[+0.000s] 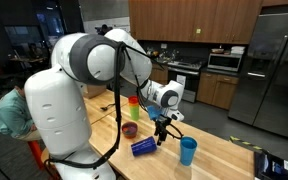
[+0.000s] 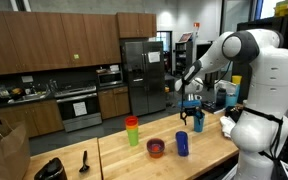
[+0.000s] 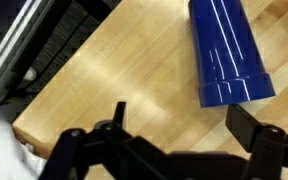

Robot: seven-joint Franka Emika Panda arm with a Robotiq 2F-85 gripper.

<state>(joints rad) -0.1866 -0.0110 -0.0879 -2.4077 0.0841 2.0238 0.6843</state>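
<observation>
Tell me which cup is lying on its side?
The dark blue plastic cup lies on its side. The light blue plastic cup and the green-and-orange stacked cups stand upright.

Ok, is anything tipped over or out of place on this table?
Yes. The dark blue cup lies on its side on the wooden table, just beside the open gripper. The light blue cup and the stacked cups stand upright. No spill shows around it.
</observation>
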